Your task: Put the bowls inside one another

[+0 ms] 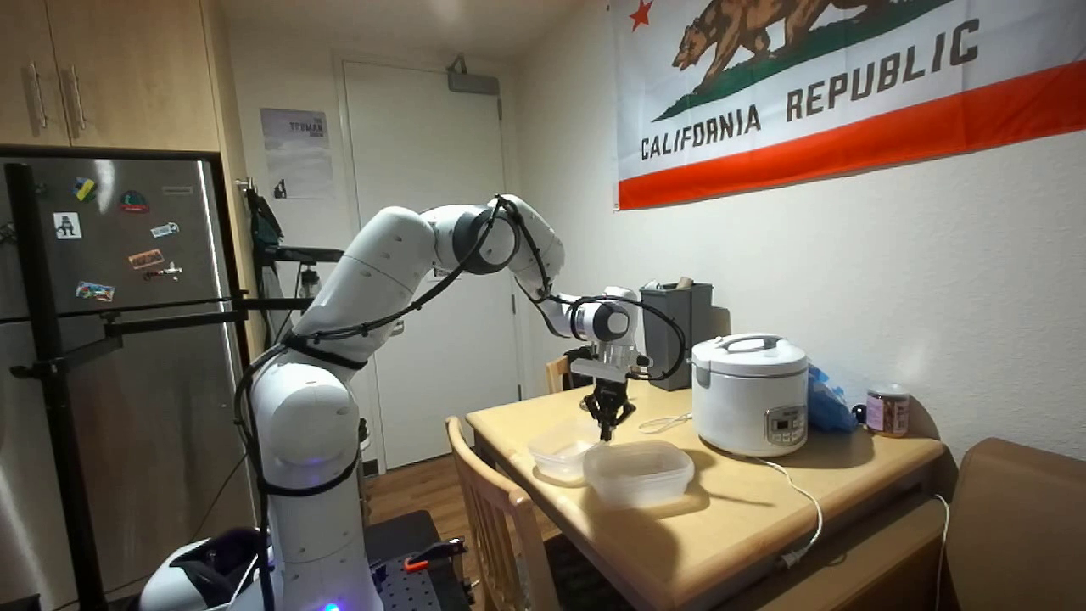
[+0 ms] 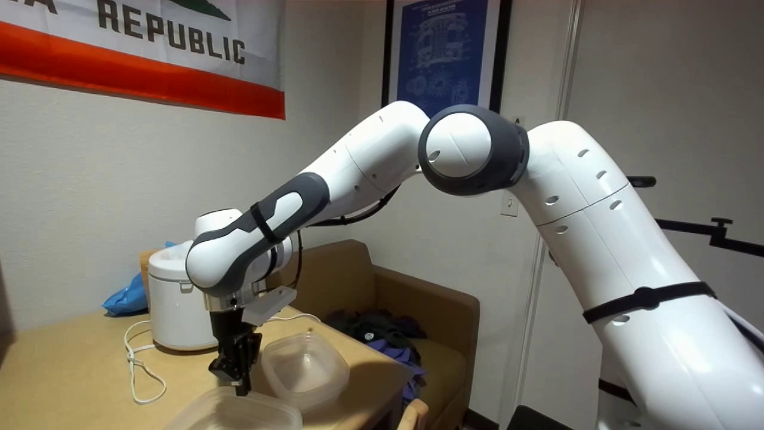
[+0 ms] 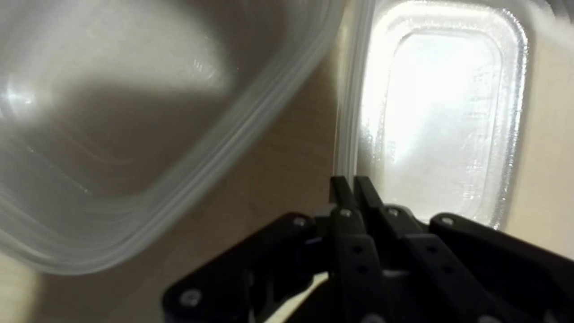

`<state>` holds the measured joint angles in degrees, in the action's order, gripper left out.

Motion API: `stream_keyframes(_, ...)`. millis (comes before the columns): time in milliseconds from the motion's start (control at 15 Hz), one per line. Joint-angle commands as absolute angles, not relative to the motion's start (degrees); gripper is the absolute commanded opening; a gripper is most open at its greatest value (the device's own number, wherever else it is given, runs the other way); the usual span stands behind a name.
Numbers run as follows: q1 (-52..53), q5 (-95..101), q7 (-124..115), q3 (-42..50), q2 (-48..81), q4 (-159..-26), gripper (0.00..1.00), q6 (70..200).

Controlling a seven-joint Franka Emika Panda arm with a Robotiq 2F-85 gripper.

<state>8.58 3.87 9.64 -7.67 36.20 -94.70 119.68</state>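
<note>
The smaller bowl (image 3: 441,121) should be light and thin: walls likely to flex, smooth plastic, may slip or pivot on a one-wall pinch. Doubt it'd break; a hard squeeze could bend the lip. Rim's the place to hold. The end effector (image 3: 352,180) has it there, pressed nearly together with the bowl's side wall pinched between. Can't tell from here if the base bears on the surface (image 1: 730,518). In an exterior view it's left of, and slightly far of, the larger bowl (image 1: 639,477), just beside it; not nested yet. Looks: shallow, whitish, semi-clear, oblong, rounded corners, strong glare inside. Other one: same cloudy plastic, wider, upright, ridged rim. White rice cooker (image 1: 751,395) stands further right.
</note>
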Motion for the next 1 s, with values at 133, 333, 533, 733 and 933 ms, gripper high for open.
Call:
stream_keyframes(133,9.6,4.9,6.5,-7.0,31.1,-99.6,0.02,120.0)
stream_keyframes(333,10.1,5.1,5.8,-7.2,28.8,-101.1,0.02,118.6)
stream_keyframes(533,10.6,5.4,5.3,-7.2,26.9,-102.3,0.02,117.3)
stream_keyframes(733,11.1,6.1,4.9,-7.1,25.6,-102.3,0.02,115.7)
stream_keyframes(933,10.8,5.9,4.2,-7.3,23.9,-102.5,0.02,115.1)
